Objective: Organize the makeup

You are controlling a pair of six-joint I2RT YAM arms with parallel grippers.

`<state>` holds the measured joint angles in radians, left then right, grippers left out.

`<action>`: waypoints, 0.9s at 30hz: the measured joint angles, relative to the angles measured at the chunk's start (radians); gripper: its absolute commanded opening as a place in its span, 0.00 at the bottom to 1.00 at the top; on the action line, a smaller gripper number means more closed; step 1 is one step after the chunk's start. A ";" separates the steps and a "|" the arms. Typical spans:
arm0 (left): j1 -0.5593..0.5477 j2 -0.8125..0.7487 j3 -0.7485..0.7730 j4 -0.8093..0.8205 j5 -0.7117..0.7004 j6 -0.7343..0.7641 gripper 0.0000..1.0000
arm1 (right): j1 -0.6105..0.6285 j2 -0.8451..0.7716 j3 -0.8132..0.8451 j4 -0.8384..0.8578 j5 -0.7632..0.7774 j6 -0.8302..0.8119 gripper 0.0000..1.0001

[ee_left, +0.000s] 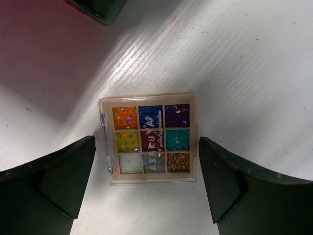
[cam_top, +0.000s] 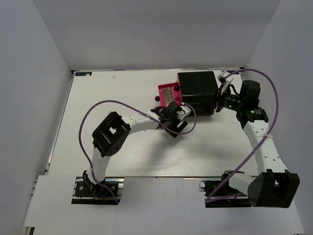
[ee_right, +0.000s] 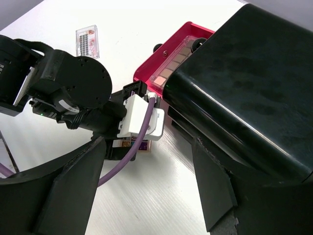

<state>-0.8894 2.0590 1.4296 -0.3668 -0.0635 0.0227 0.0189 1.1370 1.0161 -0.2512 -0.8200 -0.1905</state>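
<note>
multicolour palette [ee_left: 152,138] between left claw [ee_left: 146,169]

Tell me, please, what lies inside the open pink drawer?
A long brown-toned eyeshadow palette lies in the pink drawer. The drawer's back part is under the black box, so anything there is hidden.

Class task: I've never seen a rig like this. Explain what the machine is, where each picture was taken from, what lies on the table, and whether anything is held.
Two robot arms are bolted to a white table. One picture looks down from above; the other two come from a camera on each wrist. The left gripper hovers open astride a square multicolour palette, not touching it. The right gripper stands open beside a black drawer box, whose open pink drawer holds a long palette. A second palette lies apart. Nothing is held.
</note>
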 measured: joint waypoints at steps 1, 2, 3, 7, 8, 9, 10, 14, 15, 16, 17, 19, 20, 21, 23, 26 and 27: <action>0.000 0.000 0.000 0.000 0.002 -0.002 0.95 | 0.000 -0.001 0.000 0.000 -0.002 0.000 0.76; 0.001 0.000 -0.002 0.000 0.005 -0.005 0.93 | 0.000 -0.002 0.000 0.000 -0.003 0.000 0.76; 0.002 0.000 -0.004 0.001 0.010 -0.008 0.91 | 0.000 -0.004 0.000 0.000 -0.005 0.001 0.76; 0.003 -0.012 -0.031 0.025 0.030 -0.032 0.69 | -0.010 -0.013 0.000 0.000 -0.017 0.003 0.76; 0.003 -0.019 -0.043 0.032 0.030 -0.032 0.60 | -0.018 -0.016 0.000 0.001 -0.019 0.004 0.76; 0.003 -0.027 -0.055 0.037 0.031 -0.038 0.55 | -0.025 -0.018 0.000 0.001 -0.020 0.004 0.76; 0.003 -0.037 -0.069 0.042 0.032 -0.040 0.49 | -0.031 -0.019 0.000 0.001 -0.021 0.004 0.76; 0.003 -0.088 -0.131 0.037 0.050 -0.050 0.32 | -0.039 -0.020 0.000 0.004 -0.023 0.005 0.75; 0.003 -0.105 -0.147 0.029 0.060 -0.054 0.31 | -0.040 -0.021 -0.001 0.008 -0.024 0.005 0.75; 0.003 -0.123 -0.163 0.023 0.068 -0.061 0.31 | -0.041 -0.021 -0.001 0.010 -0.026 0.005 0.74; 0.004 -0.146 -0.180 0.019 0.076 -0.068 0.30 | -0.041 -0.023 -0.003 0.013 -0.028 0.006 0.74; 0.005 -0.204 -0.207 0.008 0.082 -0.084 0.25 | -0.043 -0.026 -0.007 0.016 -0.029 0.007 0.69; 0.008 -0.240 -0.214 0.001 0.082 -0.094 0.24 | -0.044 -0.027 -0.010 0.018 -0.031 0.006 0.67; 0.011 -0.278 -0.219 0.001 0.079 -0.108 0.23 | -0.045 -0.027 -0.012 0.019 -0.033 0.007 0.61; 0.024 -0.355 -0.220 0.013 0.062 -0.141 0.22 | -0.045 -0.027 -0.014 0.019 -0.037 0.009 0.53; 0.066 -0.431 -0.205 0.037 0.018 -0.191 0.20 | -0.045 -0.027 -0.014 0.023 -0.047 0.010 0.37; 0.084 -0.439 -0.192 0.042 0.000 -0.209 0.19 | -0.045 -0.027 -0.014 0.023 -0.048 0.012 0.31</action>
<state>-0.8059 1.6203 1.2373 -0.3248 -0.0639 -0.1860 -0.0265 1.1095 1.0019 -0.2287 -0.8680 -0.1783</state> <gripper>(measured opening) 0.805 0.394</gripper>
